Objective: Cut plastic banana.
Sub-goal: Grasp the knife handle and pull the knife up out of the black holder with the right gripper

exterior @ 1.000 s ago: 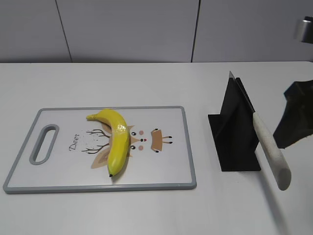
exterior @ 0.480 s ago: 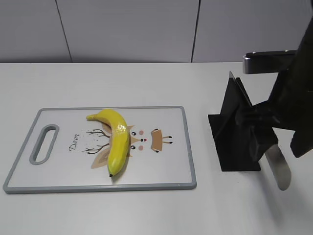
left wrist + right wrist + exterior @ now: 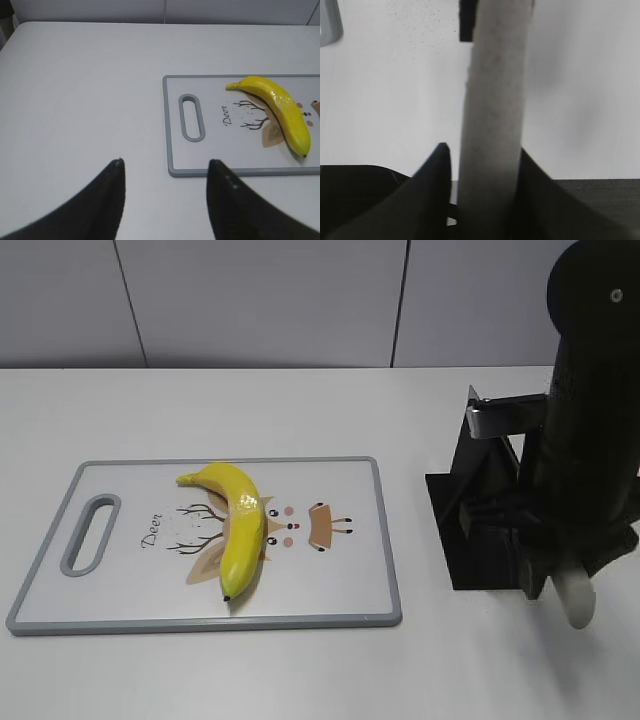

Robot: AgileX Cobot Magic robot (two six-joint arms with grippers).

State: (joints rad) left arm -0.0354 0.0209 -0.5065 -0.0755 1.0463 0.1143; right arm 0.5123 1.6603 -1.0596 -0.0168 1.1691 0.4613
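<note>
The plastic banana [image 3: 240,525] lies glossy and yellow on the white cutting board [image 3: 340,605], its dark tip toward the front edge. It also shows in the left wrist view [image 3: 280,107]. A knife with a pale grey handle [image 3: 578,605] leans in a black stand [image 3: 480,540]. My right gripper [image 3: 555,580] has come down over that handle. In the right wrist view its fingers [image 3: 482,149] straddle the handle [image 3: 495,100], with a narrow gap on the left side. My left gripper [image 3: 165,162] is open and empty over bare table, left of the board [image 3: 172,125].
The white table runs back to a grey panelled wall. The board has a slot handle [image 3: 90,533] at its left end and a deer drawing under the banana. My right arm hides most of the knife's blade and part of the stand.
My right arm has swung in from the right edge and dropped over the knife, so its fingers now sit on both sides of the handle. The banana, the board and the stand have not moved.
</note>
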